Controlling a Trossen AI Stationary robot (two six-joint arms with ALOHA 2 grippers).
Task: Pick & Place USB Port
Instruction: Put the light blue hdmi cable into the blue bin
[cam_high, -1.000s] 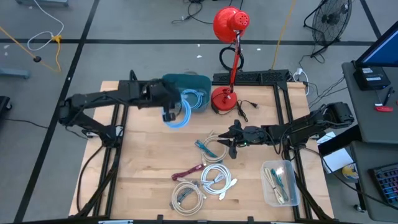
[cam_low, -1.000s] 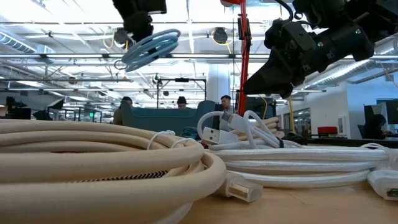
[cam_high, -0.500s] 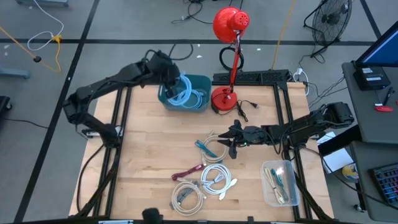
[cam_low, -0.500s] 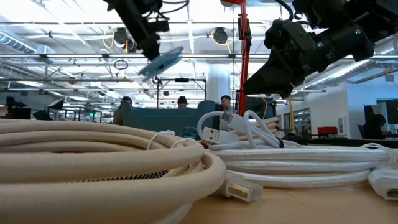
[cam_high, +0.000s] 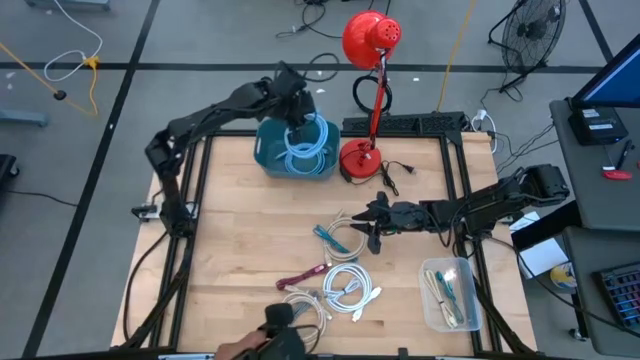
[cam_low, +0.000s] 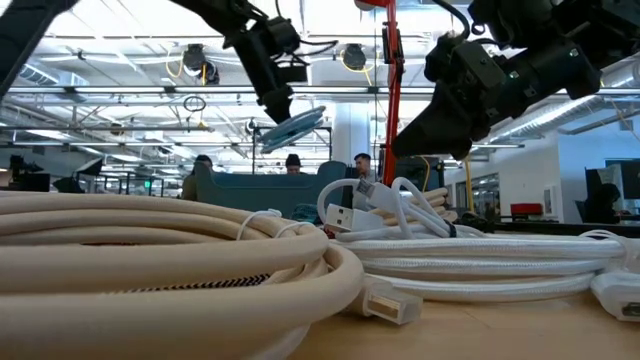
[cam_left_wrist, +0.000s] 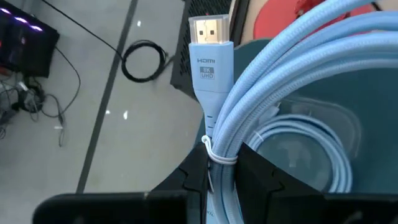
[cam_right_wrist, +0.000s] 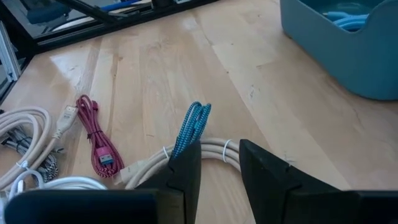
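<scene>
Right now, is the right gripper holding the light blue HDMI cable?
No, the left gripper clamps the light blue HDMI cable above the teal bin; the right gripper hangs over the table.

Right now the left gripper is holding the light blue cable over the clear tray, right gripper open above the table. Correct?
Not quite. The left gripper holds the light blue cable over the teal bin, not the clear tray, which sits at the table's near right. The high view shows this. The right gripper is open above the table, as you said.
</scene>
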